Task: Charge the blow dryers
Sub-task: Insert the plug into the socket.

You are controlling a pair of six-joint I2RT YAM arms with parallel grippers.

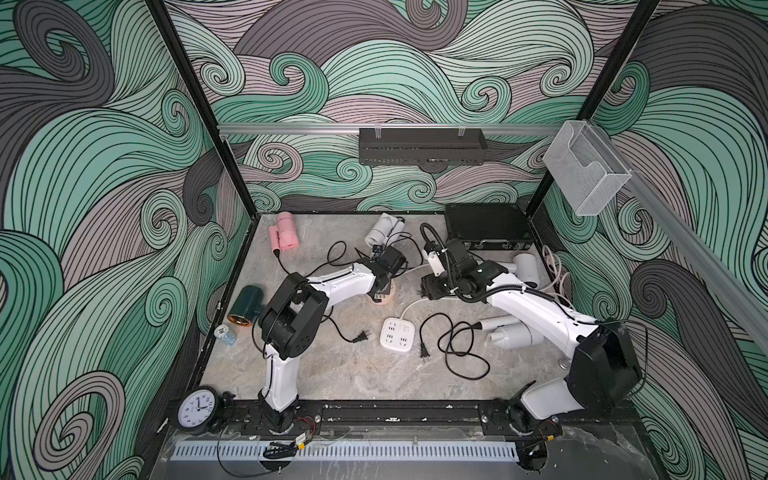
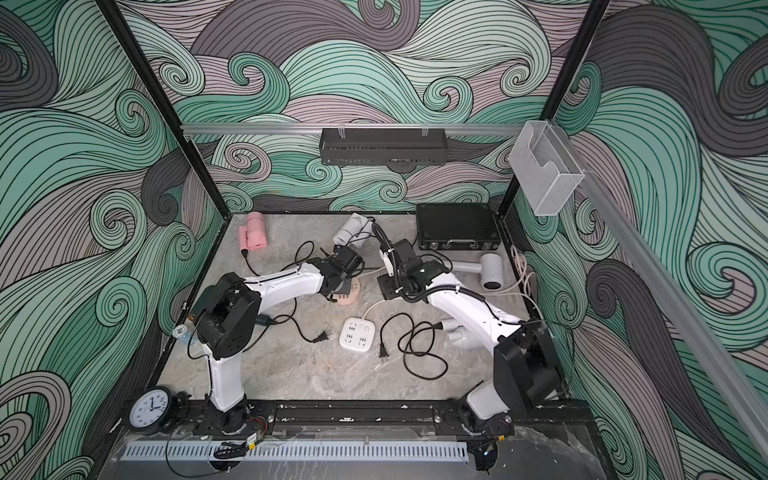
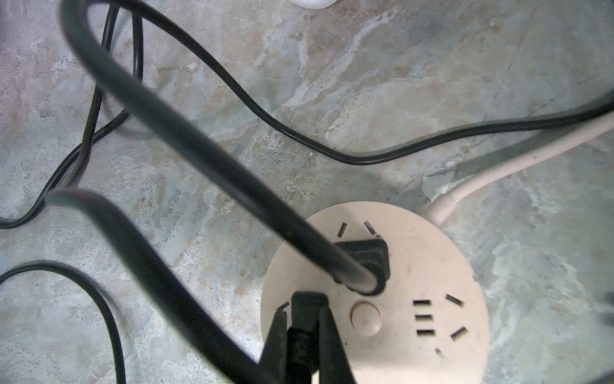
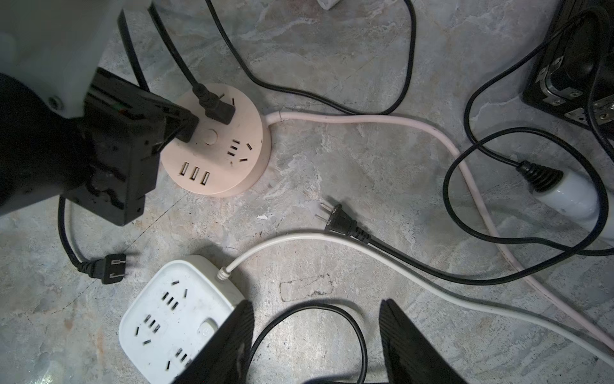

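Note:
My left gripper [image 3: 307, 327] is shut on a black plug [image 3: 308, 304] held at the top of the round peach hub [image 3: 415, 272], where another black plug [image 3: 363, 262] sits in a socket. My right gripper [image 4: 315, 335] hangs open over bare table and a cord loop beside the square white hub [image 4: 166, 309]. Both top views show the blow dryers: pink [image 1: 284, 237] at the back left, white [image 1: 382, 232] at the back, white [image 1: 525, 268] at the right, and light grey [image 1: 509, 332] under my right arm. The dark green one [image 1: 245, 305] lies at the left.
Two loose plugs [image 4: 111, 267] [image 4: 339, 219] lie near the white hub, with black cords looped across the table. A black case [image 1: 488, 226] stands at the back right. A clock [image 1: 198, 409] and a small bottle [image 1: 225, 334] sit at the front left.

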